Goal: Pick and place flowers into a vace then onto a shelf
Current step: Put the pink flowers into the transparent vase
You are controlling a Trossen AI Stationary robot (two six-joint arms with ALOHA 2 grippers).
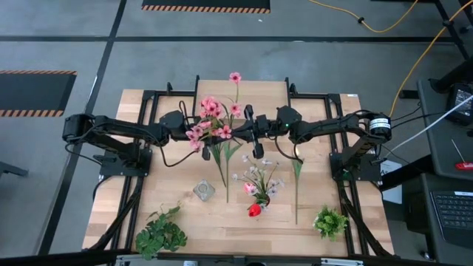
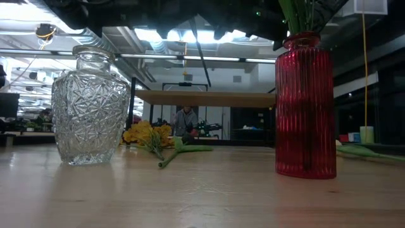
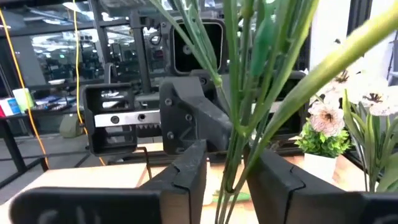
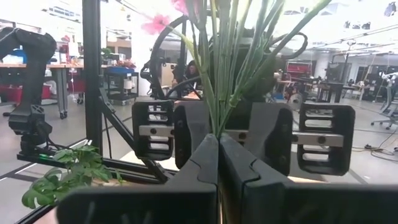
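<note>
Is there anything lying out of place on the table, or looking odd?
Yes. A yellow flower lies flat on the table behind the clear glass vase, which is empty, while the red vase already holds stems.

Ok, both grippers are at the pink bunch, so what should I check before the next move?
1. Hold: right gripper shut on the pink flowers at the stems: ok.
2. Stems lie between the open fingers of the left gripper: ok.
3. Second grip clamped on the stems: not ok, a gap shows.
4. Target: glass vase upright and empty: ok.
5. Bare board on the shelf: ok.
</note>
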